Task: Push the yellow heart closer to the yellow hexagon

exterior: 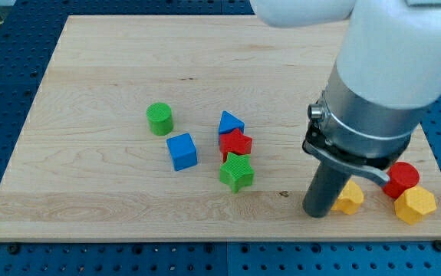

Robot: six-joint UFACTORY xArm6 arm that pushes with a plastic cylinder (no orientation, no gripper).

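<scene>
My tip [317, 213] touches the board at the lower right, just left of the yellow heart [350, 198], which is partly hidden by the rod. The yellow hexagon [415, 205] lies further right near the board's lower right corner. A red cylinder [401, 179] stands between them, slightly above, touching the hexagon.
A cluster sits mid-board: blue triangle [231, 123], red star [236, 142], green star [237, 172]. A blue cube [182, 151] and a green cylinder [159, 119] lie to its left. The wooden board's [90, 77] right edge runs close to the hexagon. The arm's body covers the upper right.
</scene>
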